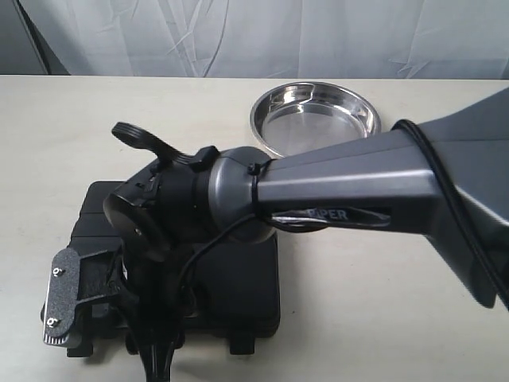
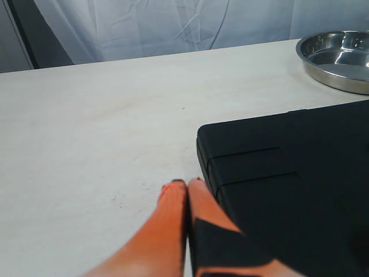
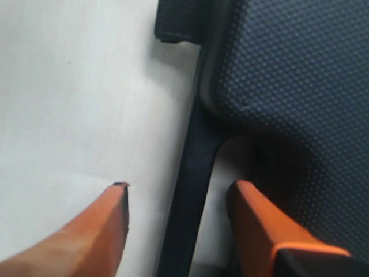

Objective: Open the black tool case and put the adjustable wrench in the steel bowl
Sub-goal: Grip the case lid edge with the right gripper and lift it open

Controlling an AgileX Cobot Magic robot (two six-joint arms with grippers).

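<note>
The black tool case (image 1: 238, 286) lies flat on the table (image 1: 382, 318) with its lid down. The steel bowl (image 1: 314, 119) stands upright beyond the case's far edge, clear of it. The right arm (image 1: 358, 183) reaches across above the case. The right gripper (image 3: 180, 184) has its fingers spread wide, straddling the case's handle bar (image 3: 196, 150): one finger (image 3: 109, 225) is outside the bar over bare table, the other (image 3: 259, 225) on the case side. Contact with the bar cannot be confirmed. The left gripper (image 2: 185, 193) has its fingers pressed together with nothing between them, tips held well above the table and short of the case.
</note>
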